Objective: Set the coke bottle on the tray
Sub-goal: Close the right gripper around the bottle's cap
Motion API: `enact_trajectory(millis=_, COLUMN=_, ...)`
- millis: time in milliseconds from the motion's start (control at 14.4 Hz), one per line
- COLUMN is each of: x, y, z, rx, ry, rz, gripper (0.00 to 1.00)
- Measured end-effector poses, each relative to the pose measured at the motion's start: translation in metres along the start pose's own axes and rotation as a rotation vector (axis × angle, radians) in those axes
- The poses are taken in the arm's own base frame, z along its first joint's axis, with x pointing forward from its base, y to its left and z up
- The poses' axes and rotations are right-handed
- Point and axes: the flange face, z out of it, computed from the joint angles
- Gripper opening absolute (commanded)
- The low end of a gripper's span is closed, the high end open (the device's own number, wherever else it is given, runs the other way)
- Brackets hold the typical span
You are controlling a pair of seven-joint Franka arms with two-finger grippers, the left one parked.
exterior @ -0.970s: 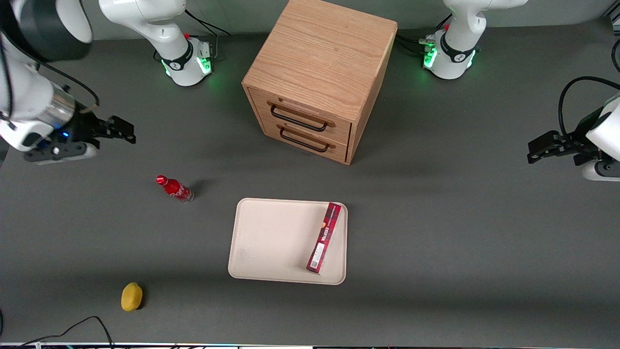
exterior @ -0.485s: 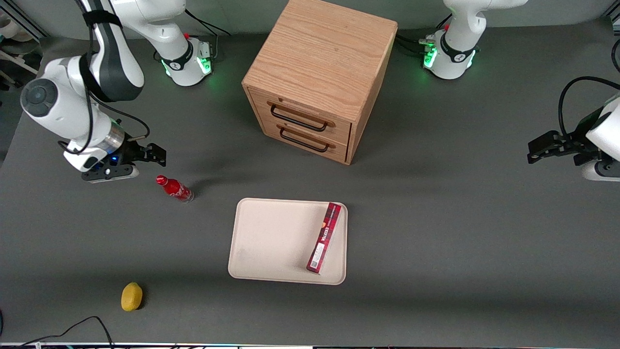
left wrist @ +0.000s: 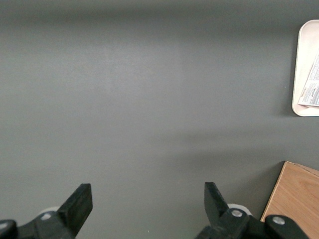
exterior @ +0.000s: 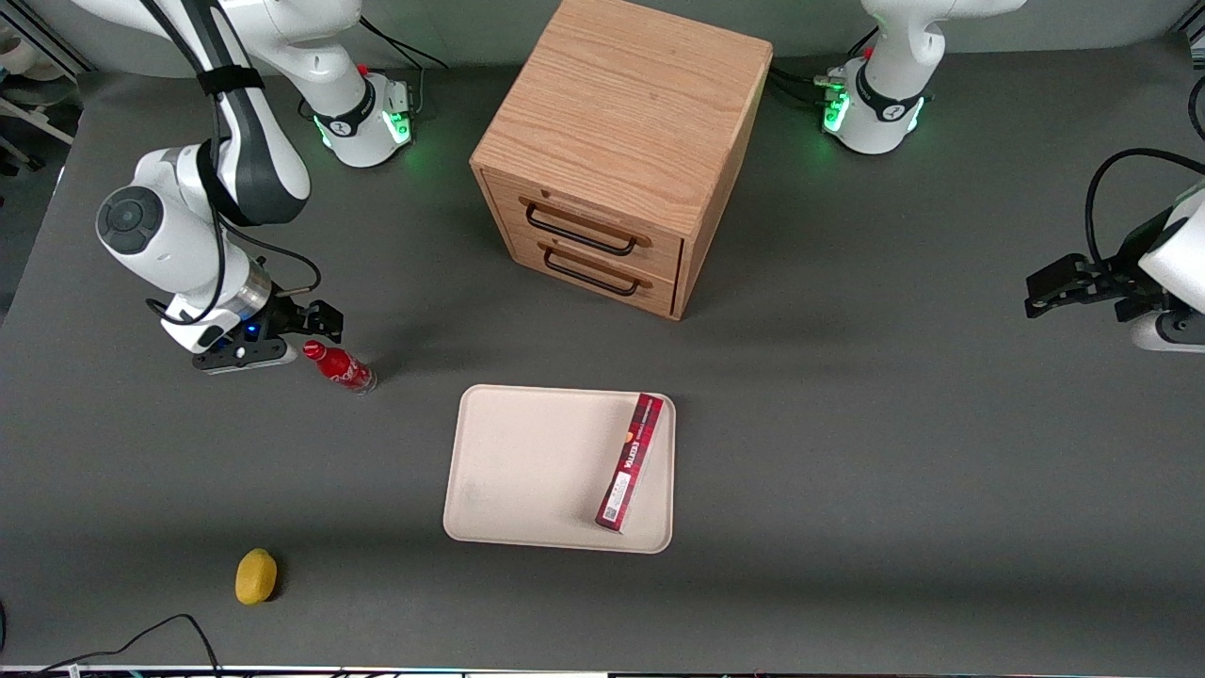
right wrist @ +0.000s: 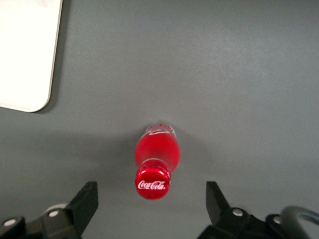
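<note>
The coke bottle (exterior: pixel 339 365) stands upright on the grey table, a small glossy red bottle with a red cap. In the right wrist view I look down on its cap with white lettering (right wrist: pixel 153 182). My right gripper (exterior: pixel 315 330) is open and empty, just above and beside the bottle's cap; in the right wrist view the gripper (right wrist: pixel 152 204) has its fingers wide apart, with the cap just ahead of the gap. The cream-beige tray (exterior: pixel 527 471) lies flat nearer the front camera, toward the table's middle; its corner shows in the right wrist view (right wrist: pixel 25 55).
A long flat red box (exterior: pixel 631 461) lies on the tray along one side. A wooden two-drawer cabinet (exterior: pixel 621 151) stands farther from the camera. A yellow lemon (exterior: pixel 255 576) lies near the table's front edge, with a black cable (exterior: pixel 141 636) by it.
My right arm has swung in from the working arm's end of the table and come down, so the open gripper now sits right by the bottle's cap. The bottle and tray have not moved.
</note>
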Motion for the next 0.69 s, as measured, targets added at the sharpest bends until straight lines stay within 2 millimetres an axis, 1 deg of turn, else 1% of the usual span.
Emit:
enact_trajectory(millis=69, x=-0.0015, y=0.0, z=0.0034, rx=-0.001, ry=0.004, rz=-0.001, gripper=0.85)
enact_trajectory(millis=139, x=-0.0026, y=0.0, z=0.0054, rx=-0.001, ry=0.006, rz=-0.001, gripper=0.73)
enact_trajectory(millis=208, x=-0.0034, y=0.0, z=0.0065, rx=-0.001, ry=0.007, rz=-0.001, gripper=0.59)
enact_trajectory(millis=277, x=-0.0035, y=0.0, z=0.0067, rx=-0.002, ry=0.008, rz=-0.001, gripper=0.37)
enact_trajectory(millis=347, x=-0.0034, y=0.0, z=0.0067, rx=-0.002, ry=0.008, rz=-0.001, gripper=0.22)
enact_trajectory(millis=416, x=-0.0034, y=0.0, z=0.0067, rx=-0.002, ry=0.008, rz=-0.001, gripper=0.05)
enact_trajectory(millis=485, x=-0.0034, y=0.0, z=0.0067, rx=-0.002, ry=0.009, rz=-0.001, gripper=0.0)
enact_trajectory(millis=693, x=-0.0034, y=0.0, z=0.0066, rx=-0.002, ry=0.009, rz=-0.002, gripper=0.0)
